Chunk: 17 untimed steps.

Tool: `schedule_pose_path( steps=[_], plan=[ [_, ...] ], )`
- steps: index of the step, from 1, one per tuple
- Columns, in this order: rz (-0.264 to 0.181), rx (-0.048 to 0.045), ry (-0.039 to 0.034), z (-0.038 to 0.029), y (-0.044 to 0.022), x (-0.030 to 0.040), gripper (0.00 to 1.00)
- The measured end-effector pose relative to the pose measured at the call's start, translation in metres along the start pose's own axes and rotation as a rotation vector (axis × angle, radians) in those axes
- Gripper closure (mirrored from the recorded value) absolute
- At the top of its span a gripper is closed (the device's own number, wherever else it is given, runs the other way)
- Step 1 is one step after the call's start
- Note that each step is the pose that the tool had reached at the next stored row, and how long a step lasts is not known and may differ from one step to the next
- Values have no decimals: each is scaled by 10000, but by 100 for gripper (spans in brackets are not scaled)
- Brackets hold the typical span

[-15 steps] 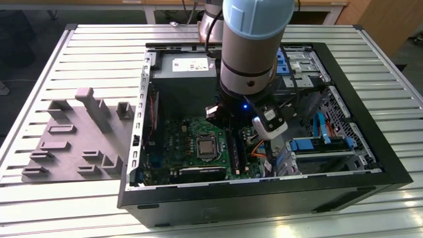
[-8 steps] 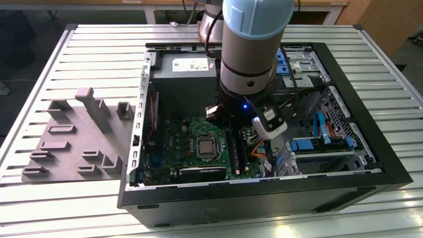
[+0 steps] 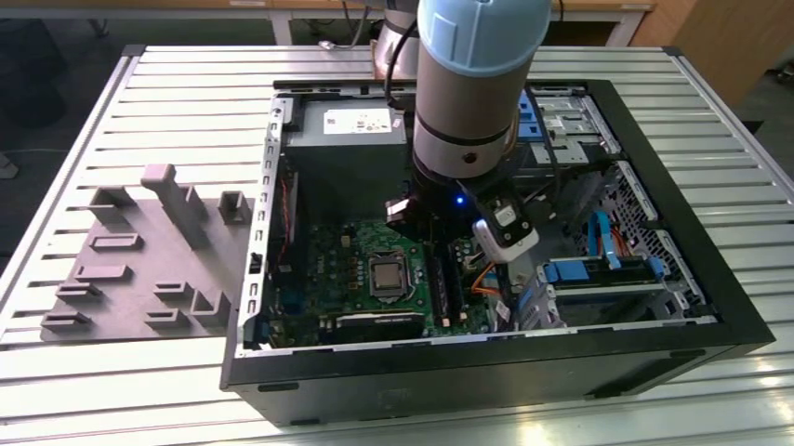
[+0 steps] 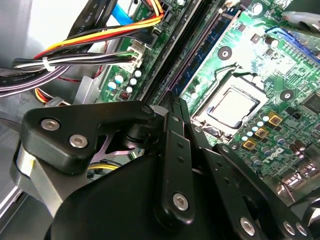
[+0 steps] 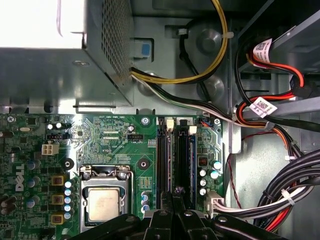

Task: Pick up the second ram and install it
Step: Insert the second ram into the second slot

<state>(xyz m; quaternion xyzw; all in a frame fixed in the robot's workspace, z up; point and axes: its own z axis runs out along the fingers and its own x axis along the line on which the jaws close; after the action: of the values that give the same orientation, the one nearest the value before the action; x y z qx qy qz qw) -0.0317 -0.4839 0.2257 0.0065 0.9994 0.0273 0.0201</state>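
Note:
My gripper (image 3: 432,240) hangs low inside the open computer case (image 3: 694,307), over the motherboard's black memory slots (image 3: 447,283). In both wrist views its black fingers (image 5: 165,217) are pressed together at the tips. The gripper (image 5: 172,196) (image 4: 171,100) is shut on the second ram (image 5: 172,160), a thin dark board seen edge-on. The ram runs from the fingertips along one slot, between the white latches. How deep it sits in the slot is hidden by the fingers.
The processor socket (image 5: 105,202) lies beside the slots. Bundled cables (image 5: 285,190) and orange, yellow and red wires (image 4: 100,35) crowd the other side. The power supply box (image 3: 341,139) stands behind. A grey fixture with blocks (image 3: 137,260) lies on the slatted table at the exterior view's left.

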Motion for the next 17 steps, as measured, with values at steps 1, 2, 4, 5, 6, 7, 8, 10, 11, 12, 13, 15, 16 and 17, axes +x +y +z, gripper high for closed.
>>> schedule_pose_path(
  steps=[1,2,4,5,6,7,8,10,11,12,13,15,16,17],
  plan=[
    [0,4,0,1,0,0,89],
    [0,5,0,0,0,0,89],
    [7,4,-1,1,0,0,89],
    [22,5,-1,1,0,0,89],
    [40,6,-2,1,0,0,89],
    [57,7,-3,1,0,0,89],
    [69,7,-4,1,0,0,89],
    [72,7,-4,1,0,0,89],
    [73,8,-4,1,0,0,89],
    [74,8,-4,1,0,0,89],
    [75,8,-4,1,0,0,89],
    [76,7,-5,4,0,0,89],
    [76,5,-5,9,0,0,89],
    [76,5,-5,13,0,0,89]
  ],
)
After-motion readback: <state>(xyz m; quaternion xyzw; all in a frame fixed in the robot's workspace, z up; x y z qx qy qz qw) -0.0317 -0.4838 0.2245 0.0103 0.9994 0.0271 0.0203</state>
